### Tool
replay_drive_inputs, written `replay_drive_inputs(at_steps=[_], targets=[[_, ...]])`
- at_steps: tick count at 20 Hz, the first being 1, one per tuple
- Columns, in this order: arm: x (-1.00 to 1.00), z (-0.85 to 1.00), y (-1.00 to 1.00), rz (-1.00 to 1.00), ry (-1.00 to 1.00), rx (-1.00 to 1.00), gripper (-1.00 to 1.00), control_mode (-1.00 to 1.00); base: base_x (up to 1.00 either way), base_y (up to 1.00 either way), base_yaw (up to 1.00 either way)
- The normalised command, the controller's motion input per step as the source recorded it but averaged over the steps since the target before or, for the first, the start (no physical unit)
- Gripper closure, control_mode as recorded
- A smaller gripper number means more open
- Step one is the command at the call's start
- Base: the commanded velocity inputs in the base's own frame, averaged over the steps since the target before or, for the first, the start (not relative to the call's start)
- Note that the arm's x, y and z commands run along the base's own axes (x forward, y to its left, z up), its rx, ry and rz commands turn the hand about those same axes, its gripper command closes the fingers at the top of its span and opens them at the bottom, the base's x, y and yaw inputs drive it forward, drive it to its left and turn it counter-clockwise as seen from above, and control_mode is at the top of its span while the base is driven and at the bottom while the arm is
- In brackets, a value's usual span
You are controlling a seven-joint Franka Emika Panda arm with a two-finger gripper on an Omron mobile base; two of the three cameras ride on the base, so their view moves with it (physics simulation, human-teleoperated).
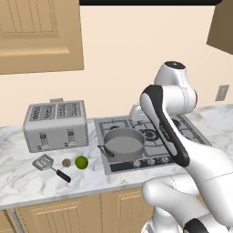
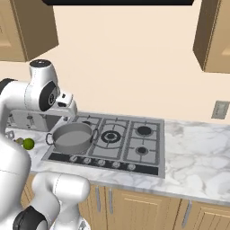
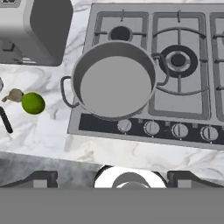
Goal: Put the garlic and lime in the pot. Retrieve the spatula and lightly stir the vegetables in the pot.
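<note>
The grey pot (image 3: 114,83) stands empty on the front left burner, also seen in the left base view (image 1: 123,143). On the counter to its left lie the green lime (image 3: 33,103), the tan garlic (image 3: 15,95) beside it, and the spatula (image 1: 47,164) with its black handle pointing toward the counter's front. My gripper (image 3: 114,178) hangs open and empty high over the stove, looking down on the pot. Its two fingertips (image 3: 43,177) stand wide apart. In the right base view my hand (image 2: 66,106) is above the pot's back left rim.
A silver toaster (image 1: 56,125) stands at the back of the counter behind the spatula, garlic and lime. The gas stove (image 3: 183,94) has several burners and a row of knobs along its front. Wall cabinets (image 1: 41,36) hang above.
</note>
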Motion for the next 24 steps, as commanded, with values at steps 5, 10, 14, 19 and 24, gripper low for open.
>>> replay_drive_inputs(at_steps=[5, 10, 14, 19, 24], targets=[[0.0, 0.0, 0.0, 0.0, 0.0, 0.0, -1.0, 1.0, 0.0, 0.49, -0.04], [0.0, 0.0, 0.0, 0.0, 0.0, 0.0, -1.0, 1.0, -0.13, 0.43, -0.04], [0.0, 0.0, 0.0, 0.0, 0.0, 0.0, -1.0, 1.0, 0.0, 0.51, -0.09], [0.0, 0.0, 0.0, 0.0, 0.0, 0.0, -1.0, 1.0, 0.0, 0.56, -0.08], [0.0, 0.0, 0.0, 0.0, 0.0, 0.0, -1.0, 1.0, 0.0, 0.46, -0.06]])
